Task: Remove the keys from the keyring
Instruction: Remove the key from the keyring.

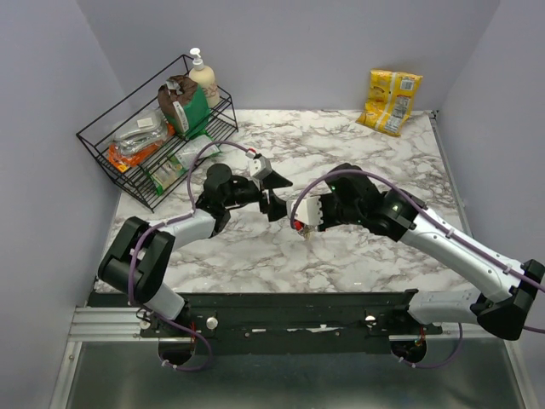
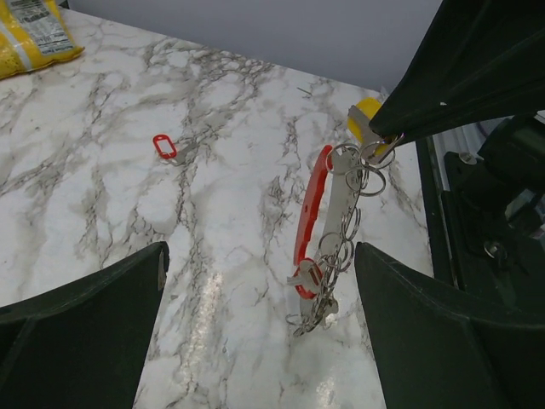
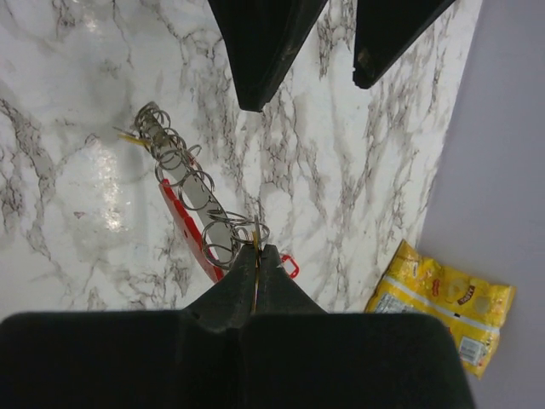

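Right fingers (image 3: pixel 230 298) shut, pinching the keyring (image 2: pixel 312 209) by its top rings. I see it hanging with its keys (image 2: pixel 342 200) over mid-worktop (image 2: pixel 102 196). Left gripper (image 1: pixel 277 193) gapes wide just beside it, holding nothing. One red key (image 2: pixel 163 146) lies apart on the marble.

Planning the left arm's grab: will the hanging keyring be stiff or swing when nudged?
Likely floppy: the keyring is loosely linked rings and a strap. Probably swings, since only the right gripper pinches its top.
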Action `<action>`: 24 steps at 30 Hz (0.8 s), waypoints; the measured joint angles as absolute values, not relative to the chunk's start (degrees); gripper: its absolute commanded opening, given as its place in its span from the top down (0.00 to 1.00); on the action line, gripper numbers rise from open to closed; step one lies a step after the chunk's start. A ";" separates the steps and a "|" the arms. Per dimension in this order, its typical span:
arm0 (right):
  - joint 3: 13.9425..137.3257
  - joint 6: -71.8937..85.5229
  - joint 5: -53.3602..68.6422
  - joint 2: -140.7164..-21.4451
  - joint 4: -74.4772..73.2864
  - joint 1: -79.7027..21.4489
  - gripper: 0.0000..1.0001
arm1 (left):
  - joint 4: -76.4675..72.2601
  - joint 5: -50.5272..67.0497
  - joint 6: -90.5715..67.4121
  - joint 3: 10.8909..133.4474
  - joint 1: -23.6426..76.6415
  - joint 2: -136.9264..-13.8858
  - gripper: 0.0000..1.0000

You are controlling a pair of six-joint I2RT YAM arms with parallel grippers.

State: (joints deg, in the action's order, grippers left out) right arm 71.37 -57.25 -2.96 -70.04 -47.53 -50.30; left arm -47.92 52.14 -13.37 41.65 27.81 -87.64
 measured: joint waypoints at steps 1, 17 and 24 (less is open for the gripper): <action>71.31 -57.49 -3.79 -70.06 -47.22 -50.74 0.99 | -48.84 52.38 -14.00 41.50 27.81 -88.12 0.01; 67.96 -59.68 -10.44 -70.00 -41.45 -54.39 0.99 | -50.17 52.07 -14.98 41.34 27.81 -89.30 0.01; 69.43 -59.35 -10.35 -72.16 -41.78 -56.23 0.99 | -50.00 51.90 -14.41 41.32 27.81 -89.30 0.01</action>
